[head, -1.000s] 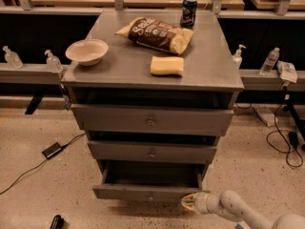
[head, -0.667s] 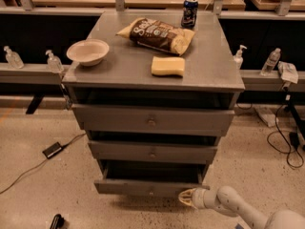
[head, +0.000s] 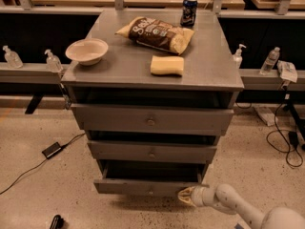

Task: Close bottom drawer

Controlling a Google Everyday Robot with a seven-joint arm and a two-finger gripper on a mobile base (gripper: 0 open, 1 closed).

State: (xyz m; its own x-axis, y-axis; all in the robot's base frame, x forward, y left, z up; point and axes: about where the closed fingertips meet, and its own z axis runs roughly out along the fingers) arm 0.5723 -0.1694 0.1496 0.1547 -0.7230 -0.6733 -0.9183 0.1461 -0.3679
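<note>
Down at the cabinet's foot, we are seeing the dull grey bottom drawer (head: pixel 143 187) with its small round knob standing partly pulled out. The white arm's gripper (head: pixel 186 195) is sitting against the right end of that front, its fingers drawn together into one pale tip. Lying on the grey cabinet top (head: pixel 119 68) are a white bowl (head: pixel 86 50), a brown chip bag (head: pixel 155 34), a yellow sponge (head: pixel 167 65) and a blue can (head: pixel 189 11).

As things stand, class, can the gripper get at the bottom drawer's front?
Probably yes: the gripper sits right at the bottom drawer, by its right front corner, with nothing between them.
</note>
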